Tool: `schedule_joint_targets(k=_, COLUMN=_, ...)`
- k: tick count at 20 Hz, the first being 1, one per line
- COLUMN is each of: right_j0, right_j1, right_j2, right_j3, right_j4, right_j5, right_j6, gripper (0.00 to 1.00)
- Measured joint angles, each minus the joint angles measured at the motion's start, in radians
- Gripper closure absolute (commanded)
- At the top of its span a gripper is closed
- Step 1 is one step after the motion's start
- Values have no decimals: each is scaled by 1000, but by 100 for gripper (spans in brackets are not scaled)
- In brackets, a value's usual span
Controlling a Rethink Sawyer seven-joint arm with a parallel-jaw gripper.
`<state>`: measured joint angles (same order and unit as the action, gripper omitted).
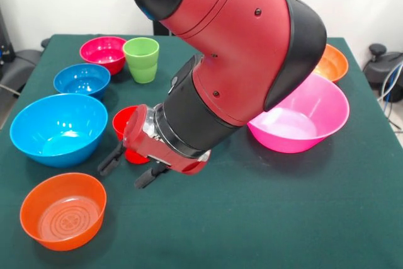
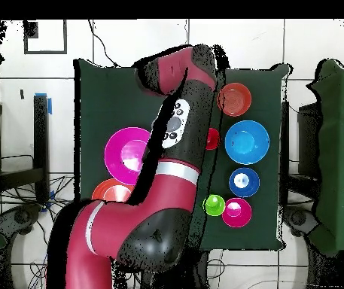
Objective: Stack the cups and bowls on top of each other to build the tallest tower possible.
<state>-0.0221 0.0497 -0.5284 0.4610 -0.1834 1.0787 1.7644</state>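
I'm holding the gripper (image 1: pixel 131 167) with fingers (image 1: pixel 111 161) spread, empty, the red cup (image 1: pixel 124 124) just behind them; I'm risking knocking it over if I'm sweeping back.

Bright, even overhead light; soft shadows on the green table (image 1: pixel 283 218); glare on glossy bowls (image 1: pixel 60 129).

My gripper (image 1: pixel 131 168) hangs low over the table (image 1: pixel 264 212) with its black fingers (image 1: pixel 111 160) spread, the red cup (image 1: pixel 126 131) right behind it, an orange bowl (image 1: pixel 63 211) below-left, a blue bowl (image 1: pixel 58 129) left and the pink bowl (image 1: pixel 301 115) off right.
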Motion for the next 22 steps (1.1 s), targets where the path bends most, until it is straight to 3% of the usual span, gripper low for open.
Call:
schedule_joint_targets(k=9, right_j0=24, right_j1=-4, right_j2=-8, right_j3=13, right_j4=0, right_j5=0, right_j6=0, gripper=0)
schedule_joint_targets(k=22, right_j0=110, right_j1=-60, right_j2=-69, right_j3=96, right_j4=0, right_j5=7, right_j6=0, gripper=0)
